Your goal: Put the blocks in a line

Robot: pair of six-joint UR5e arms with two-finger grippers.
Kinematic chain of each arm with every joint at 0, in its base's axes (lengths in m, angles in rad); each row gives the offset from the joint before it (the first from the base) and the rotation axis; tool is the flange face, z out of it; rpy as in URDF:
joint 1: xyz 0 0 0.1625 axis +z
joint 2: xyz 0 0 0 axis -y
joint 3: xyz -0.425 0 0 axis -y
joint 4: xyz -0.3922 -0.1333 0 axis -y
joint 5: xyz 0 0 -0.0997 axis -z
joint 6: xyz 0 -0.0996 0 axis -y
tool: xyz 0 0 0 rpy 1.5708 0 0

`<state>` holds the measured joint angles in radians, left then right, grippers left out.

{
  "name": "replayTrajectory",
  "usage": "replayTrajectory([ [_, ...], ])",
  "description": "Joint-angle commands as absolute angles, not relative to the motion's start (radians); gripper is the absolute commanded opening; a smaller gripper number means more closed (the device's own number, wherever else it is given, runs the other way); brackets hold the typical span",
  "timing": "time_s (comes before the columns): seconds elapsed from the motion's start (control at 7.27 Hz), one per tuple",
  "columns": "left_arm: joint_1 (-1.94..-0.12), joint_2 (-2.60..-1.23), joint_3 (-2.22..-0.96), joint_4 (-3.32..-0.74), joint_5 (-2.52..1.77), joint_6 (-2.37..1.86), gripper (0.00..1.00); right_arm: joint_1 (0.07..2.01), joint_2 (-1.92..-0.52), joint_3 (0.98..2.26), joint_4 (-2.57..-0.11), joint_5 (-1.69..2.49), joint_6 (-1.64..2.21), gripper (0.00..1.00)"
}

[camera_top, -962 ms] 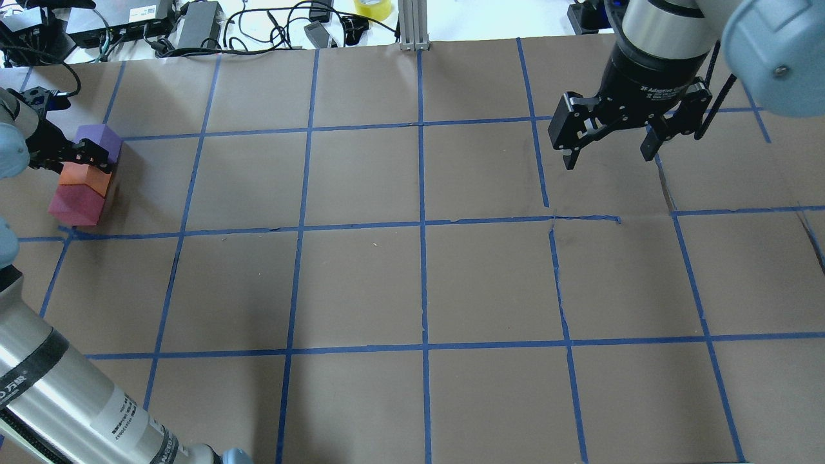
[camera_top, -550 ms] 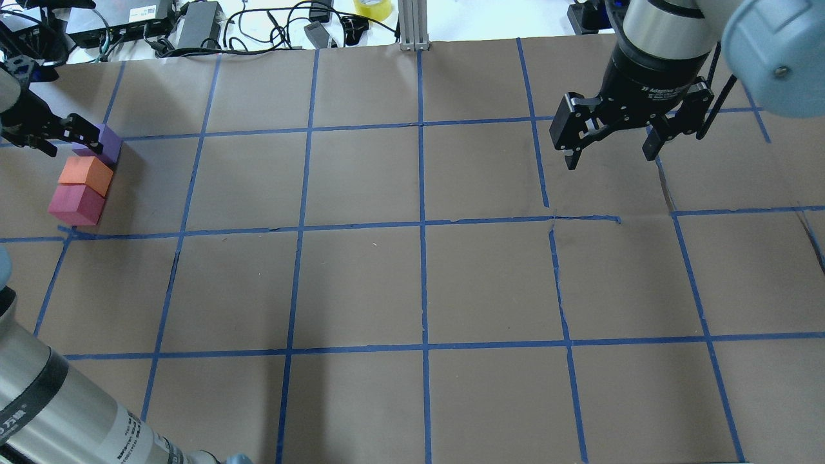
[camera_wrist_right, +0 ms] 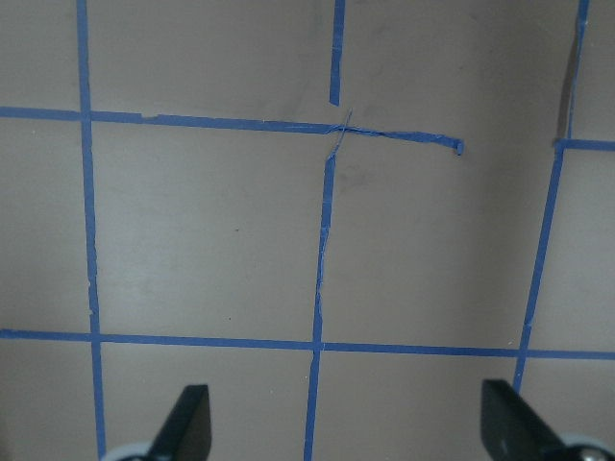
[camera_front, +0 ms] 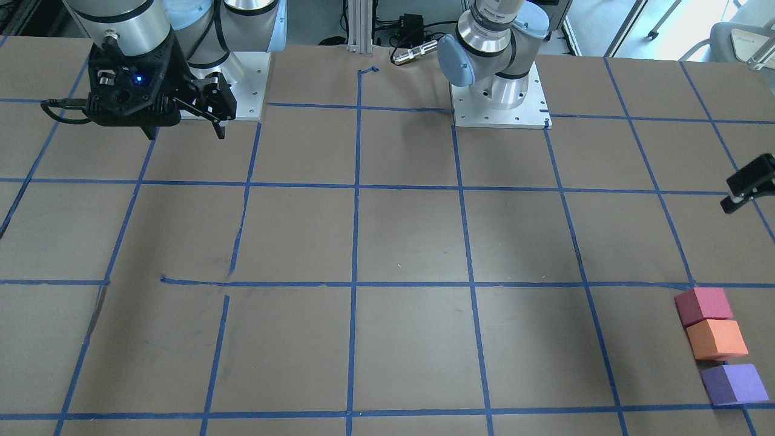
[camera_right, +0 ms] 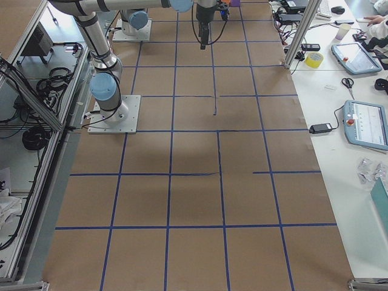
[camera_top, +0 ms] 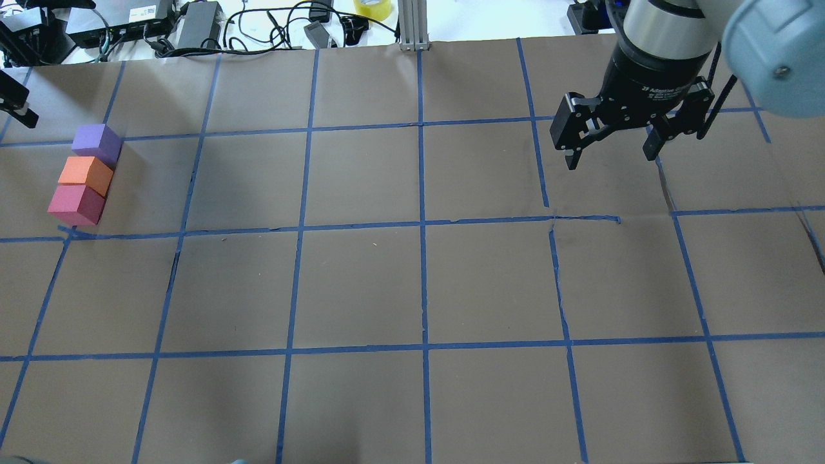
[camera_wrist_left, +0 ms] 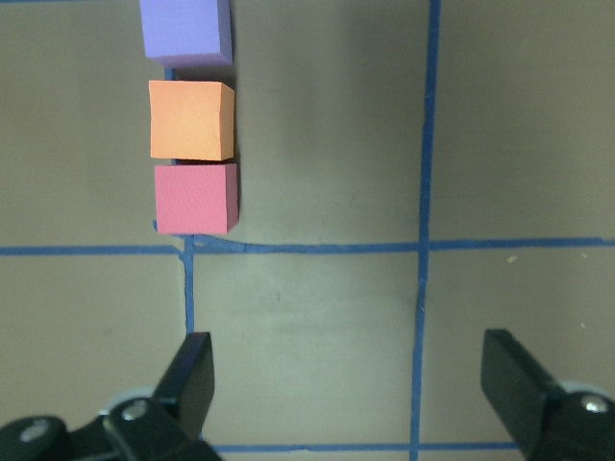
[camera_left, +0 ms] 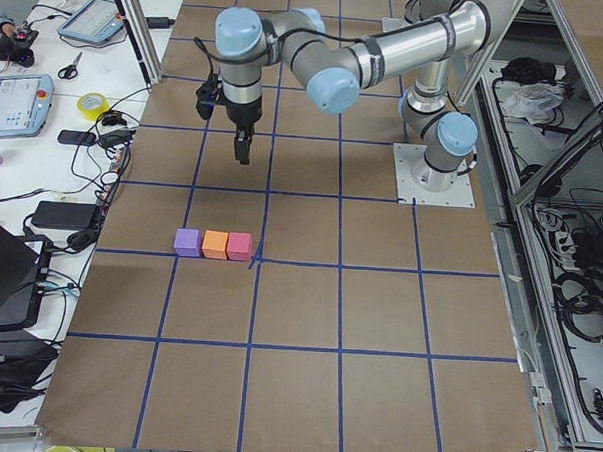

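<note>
From across the table (camera_front: 399,236), the three blocks sit in a short line near the corner on the robot's left. They run pinkish red block (camera_front: 702,306), orange block (camera_front: 716,339), purple block (camera_front: 734,384), with the red one just by a crossing of the blue tape (camera_front: 354,283). Only a black scrap of the left gripper (camera_front: 748,189) pokes in at the edge, well apart from them. The right gripper (camera_front: 184,130) hangs near its base, jaws spread, holding nothing.

Overhead, the same row lies at the far left. Past the table's far edge are cables (camera_top: 271,26) and a yellow tape roll (camera_top: 372,8), which the front view doesn't catch.

From the left end you get the whole left arm, its gripper pointing down above the table, apart from the row.

From the right end, the near arm hangs over bare paper.

The left wrist camera settles the left gripper's state: its fingers (camera_wrist_left: 192,379) are wide apart with nothing between. The row lies ahead, with a thin gap between purple and orange. Orange and red are close together; whether they touch I can't tell.

The right wrist camera shows parted fingers over a torn, crooked tape line.
</note>
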<state>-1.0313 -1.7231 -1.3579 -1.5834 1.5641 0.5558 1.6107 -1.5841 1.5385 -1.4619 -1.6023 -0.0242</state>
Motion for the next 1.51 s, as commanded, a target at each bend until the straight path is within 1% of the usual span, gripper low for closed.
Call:
replayTrajectory([
  [0.0, -1.045, -1.593, -1.388, -1.679, 1.551, 0.543, 1.0, 1.611, -1.583, 1.539, -1.462, -1.601, -0.025, 1.0],
  [0.14, -1.108, -1.571, -1.422, -1.669, 1.551, 0.488, 1.0, 1.611, -1.577, 1.539, -1.462, -1.6, -0.025, 1.0],
  [0.41, -1.34, -1.58, -1.43, -1.605, 1.566, 0.207, 1.0, 1.611, -1.577, 1.539, -1.462, -1.6, -0.026, 1.0],
  [0.69, -1.525, -1.592, -1.442, -1.601, 1.566, 0.112, 1.0, 1.611, -1.578, 1.539, -1.462, -1.597, -0.026, 1.0],
  [0.83, -1.569, -1.594, -1.445, -1.576, 1.569, 0.092, 1.0, 1.611, -1.577, 1.539, -1.462, -1.594, -0.026, 1.0],
  [1.38, -1.585, -1.594, -1.476, -1.551, 1.572, 0.035, 1.0, 1.611, -1.578, 1.539, -1.462, -1.601, -0.025, 1.0],
])
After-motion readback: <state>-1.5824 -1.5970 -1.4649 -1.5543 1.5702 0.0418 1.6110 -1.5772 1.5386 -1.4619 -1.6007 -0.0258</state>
